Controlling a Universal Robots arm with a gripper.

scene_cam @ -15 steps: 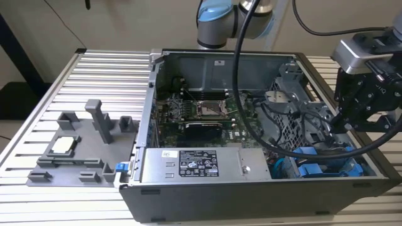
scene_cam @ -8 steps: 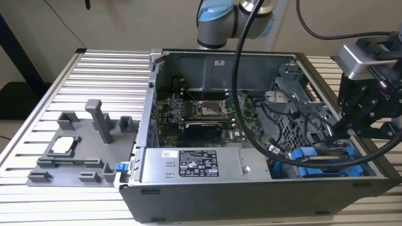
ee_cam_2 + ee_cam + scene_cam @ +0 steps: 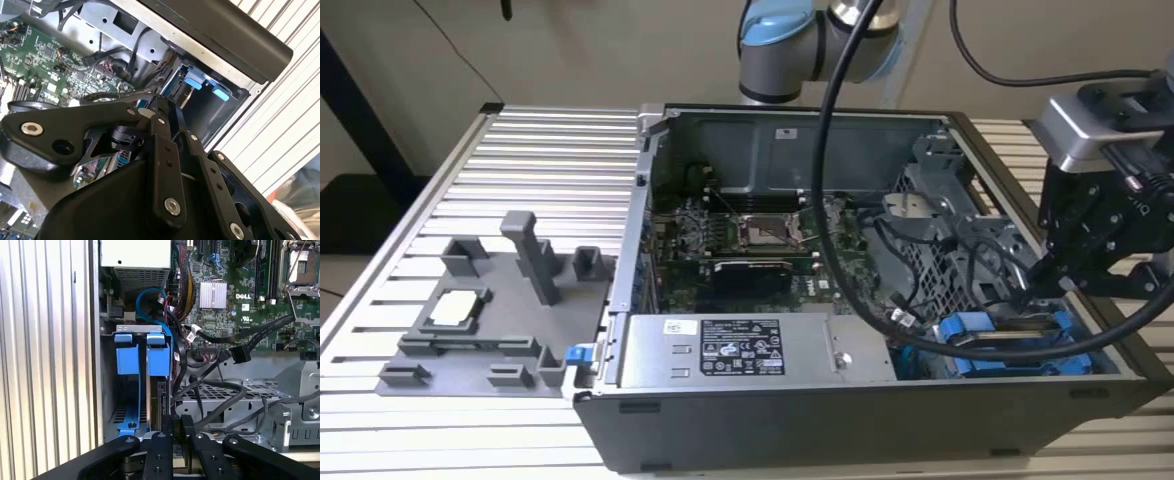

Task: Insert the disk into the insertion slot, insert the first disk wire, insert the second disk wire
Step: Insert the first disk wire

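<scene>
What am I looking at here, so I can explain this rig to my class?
It is a robot arm working on an open computer case that stands on a slatted table, beside a grey parts tray. The exterior view is taken from off the arm. Both wrist views come from cameras riding on it, looking past the black end effector. That end effector is right at the slot, where the disk sits in its blue carrier. Whether it holds anything cannot be told.

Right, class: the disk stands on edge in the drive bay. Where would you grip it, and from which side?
Probably pinch the disk across its flat faces at the exposed narrow edge, coming through the computer case's open side; the insertion slot encloses the rest.
</scene>
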